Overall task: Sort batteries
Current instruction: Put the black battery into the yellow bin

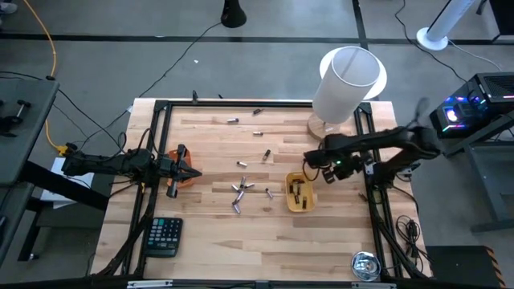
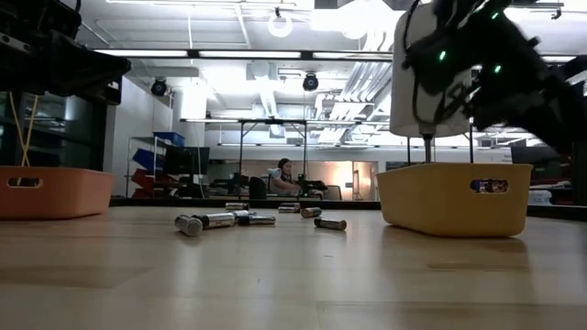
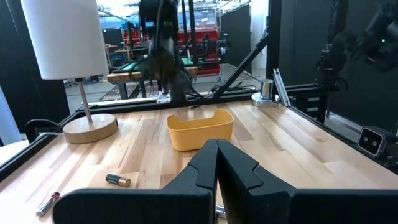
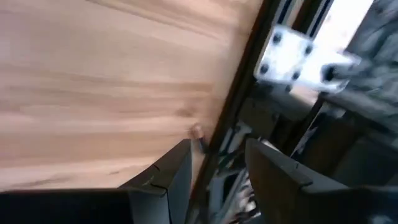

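Several small batteries (image 1: 241, 189) lie loose on the wooden table's middle; in the low view they show as batteries (image 2: 216, 220) lying on their sides. More lie inside the yellow tray (image 1: 299, 193), one showing through the yellow tray's handle hole (image 2: 489, 186). My left gripper (image 1: 191, 171) is shut and hovers over the orange tray (image 1: 185, 181); in its wrist view the left gripper (image 3: 217, 167) holds nothing that shows. My right gripper (image 1: 310, 161) is open, raised beside the yellow tray's far end; in its own view the right gripper (image 4: 217, 168) is empty.
A white-shaded lamp (image 1: 346, 79) stands on a round wooden base at the far right corner. A black calculator (image 1: 163, 237) lies near the left front corner, and a small shiny round thing (image 1: 365, 266) at the right front. Black frame rails (image 1: 152, 144) border the table.
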